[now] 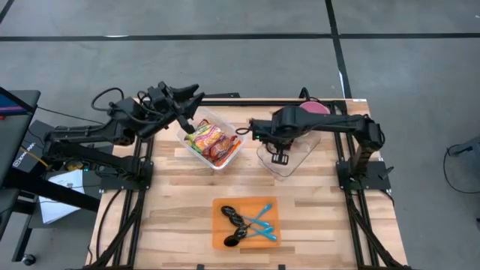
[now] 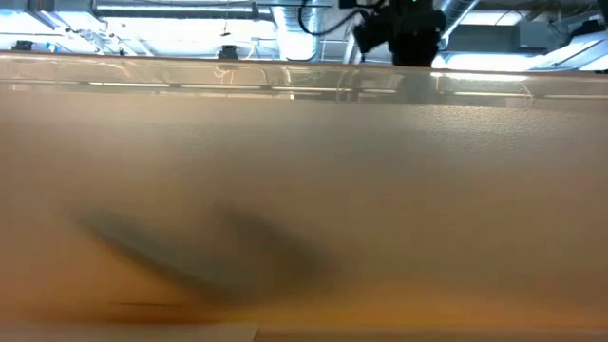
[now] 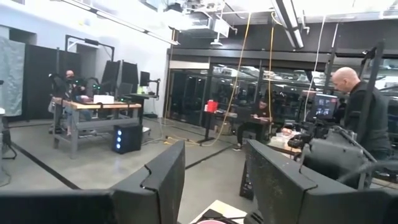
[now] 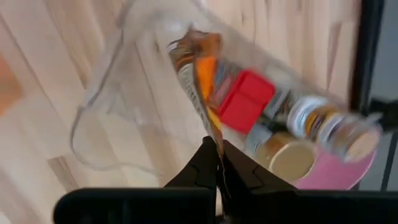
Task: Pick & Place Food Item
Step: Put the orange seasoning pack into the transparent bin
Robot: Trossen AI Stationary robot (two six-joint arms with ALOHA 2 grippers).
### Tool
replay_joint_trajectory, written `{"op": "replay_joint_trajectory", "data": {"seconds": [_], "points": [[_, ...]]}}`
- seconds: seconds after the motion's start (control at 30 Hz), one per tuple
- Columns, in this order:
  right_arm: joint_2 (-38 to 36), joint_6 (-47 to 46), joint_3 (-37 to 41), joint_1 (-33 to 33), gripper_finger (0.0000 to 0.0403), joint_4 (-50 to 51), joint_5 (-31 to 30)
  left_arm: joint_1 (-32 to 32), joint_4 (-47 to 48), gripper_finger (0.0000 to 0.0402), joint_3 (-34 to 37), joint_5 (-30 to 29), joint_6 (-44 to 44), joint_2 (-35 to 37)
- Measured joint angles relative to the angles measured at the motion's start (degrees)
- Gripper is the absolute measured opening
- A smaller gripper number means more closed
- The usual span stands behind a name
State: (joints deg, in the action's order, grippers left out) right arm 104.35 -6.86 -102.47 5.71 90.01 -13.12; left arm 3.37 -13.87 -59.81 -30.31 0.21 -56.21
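Clear container (image 1: 289, 159) under right pincer (image 1: 279, 158)

The table (image 1: 180, 191) is pale wood in planks, matt, with visible grain. The container (image 1: 196, 150) of snack packets (image 1: 214, 141) is clear plastic, and the packets look like glossy printed foil. The second container (image 1: 289, 161) is also clear, shiny plastic. The snack packet (image 4: 214, 93) pinched by the right gripper (image 4: 217, 163) has a glossy, crinkled wrapper. The orange tray (image 1: 219, 240) looks like smooth plastic. Both arms are dark and matt; the left gripper (image 3: 214, 186) has 2 matt black fingers.
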Motion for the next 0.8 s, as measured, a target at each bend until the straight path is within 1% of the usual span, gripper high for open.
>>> {"op": "replay_joint_trajectory", "data": {"seconds": [0.17,0.37,0.47,0.57,0.8], "points": [[-0.75,-3.68,7.4,0.46,0.0,0.0,2.33,1.38,0.09,0.0164,0.0,0.62,0.0,-0.02],[-0.98,-5.2,12.57,0.25,0.0,-0.03,2.74,2.64,0.22,0.0164,0.0,0.7,0.0,-0.02],[-1.03,-5.2,14.66,0.33,0.0,-0.04,2.7,3.23,0.22,0.0164,0.0,2.4,0.0,-0.02],[-1.02,-5.15,17.23,0.99,0.0,0.03,0.97,3.46,0.22,0.0164,0.0,3.84,-0.01,-0.02],[-1.02,-3.83,21.14,2.6,0.0,-0.56,-3.29,3.46,0.2,0.0164,0.0,4.0,-0.02,-0.02]]}}
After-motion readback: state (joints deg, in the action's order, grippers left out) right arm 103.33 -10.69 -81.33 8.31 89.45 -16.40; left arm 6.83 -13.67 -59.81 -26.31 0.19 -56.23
